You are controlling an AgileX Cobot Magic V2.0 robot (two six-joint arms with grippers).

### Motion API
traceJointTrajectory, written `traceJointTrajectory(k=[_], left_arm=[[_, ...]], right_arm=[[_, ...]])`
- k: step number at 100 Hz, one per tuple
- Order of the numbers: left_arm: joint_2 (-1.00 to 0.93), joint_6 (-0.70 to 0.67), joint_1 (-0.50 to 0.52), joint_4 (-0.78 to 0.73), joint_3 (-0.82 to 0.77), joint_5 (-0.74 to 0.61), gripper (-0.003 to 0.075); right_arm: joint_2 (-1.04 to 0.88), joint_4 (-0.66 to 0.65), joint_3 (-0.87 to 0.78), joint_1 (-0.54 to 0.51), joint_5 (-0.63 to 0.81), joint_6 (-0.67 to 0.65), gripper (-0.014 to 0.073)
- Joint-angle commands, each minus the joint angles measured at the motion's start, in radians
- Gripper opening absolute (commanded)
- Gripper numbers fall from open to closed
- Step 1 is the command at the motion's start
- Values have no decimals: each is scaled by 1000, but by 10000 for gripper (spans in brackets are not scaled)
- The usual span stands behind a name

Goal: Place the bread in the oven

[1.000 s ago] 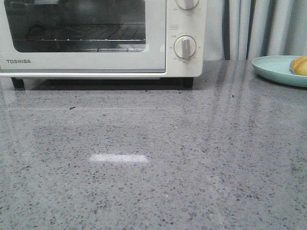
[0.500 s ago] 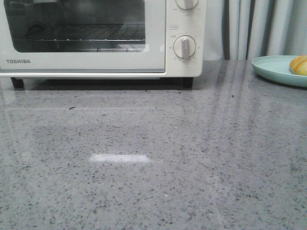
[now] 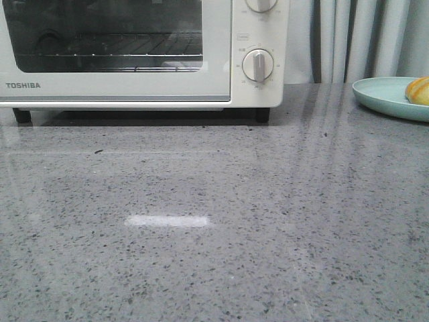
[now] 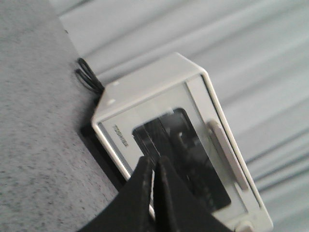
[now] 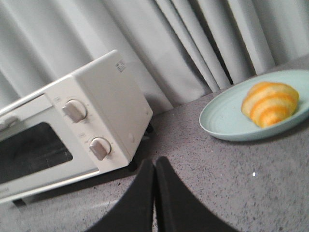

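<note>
The white TOSHIBA oven (image 3: 134,84) stands at the back left of the grey table with its glass door closed; it also shows in the left wrist view (image 4: 193,101) and the right wrist view (image 5: 106,101). The bread (image 3: 419,90) lies on a pale teal plate (image 3: 382,94) at the far right; in the right wrist view the bread (image 5: 270,104) is orange with cream stripes. My left gripper (image 4: 153,162) is shut and empty, in front of the oven door. My right gripper (image 5: 154,164) is shut and empty above the table, short of the plate. Neither gripper shows in the front view.
Grey curtains (image 3: 348,40) hang behind the table. A black cable (image 4: 87,75) lies beside the oven. Two round dials (image 3: 258,66) sit on the oven's right panel. The speckled grey tabletop (image 3: 214,235) spreads in front of the oven.
The reflection in the oven's glass door has shifted. The oven, plate and bread have not moved.
</note>
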State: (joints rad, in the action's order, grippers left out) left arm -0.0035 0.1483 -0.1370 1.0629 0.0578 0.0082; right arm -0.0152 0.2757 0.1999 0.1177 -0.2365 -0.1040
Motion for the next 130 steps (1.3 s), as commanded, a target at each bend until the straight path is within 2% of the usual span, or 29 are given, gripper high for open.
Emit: traceJointTrajectory(k=[1,6,14,24,31,50,71,94,130], left_arm=[[36,61,-1,-202,141,118,-22],[96,96,-1,-278,214,157,-21],[230,213,-1,-299,339,195,-21],[409,420,-1,-299,484,270,-21],[534,494,-1,-293,577,296,-21],[761,550,-116,-276,756,210,-21],[976,608,-226,-276,896,174,-21],[1154,608,-234,-245,968,88,-21],[1284,608,-234,-243,996,123,-21]], right_arm=[[41,-68,133,-7,-73,90,-49],[79,-68,189,-7,-140,171,-49],[156,-68,266,-7,-211,248,-49],[235,-66,313,-7,-211,254,-49],[278,-66,327,-7,-194,254,-49],[304,-66,330,-7,-178,254,-49],[304,-66,330,-7,-170,254,-49],[304,-66,328,-7,-156,254,-49],[304,-66,326,-7,-154,254,-49]])
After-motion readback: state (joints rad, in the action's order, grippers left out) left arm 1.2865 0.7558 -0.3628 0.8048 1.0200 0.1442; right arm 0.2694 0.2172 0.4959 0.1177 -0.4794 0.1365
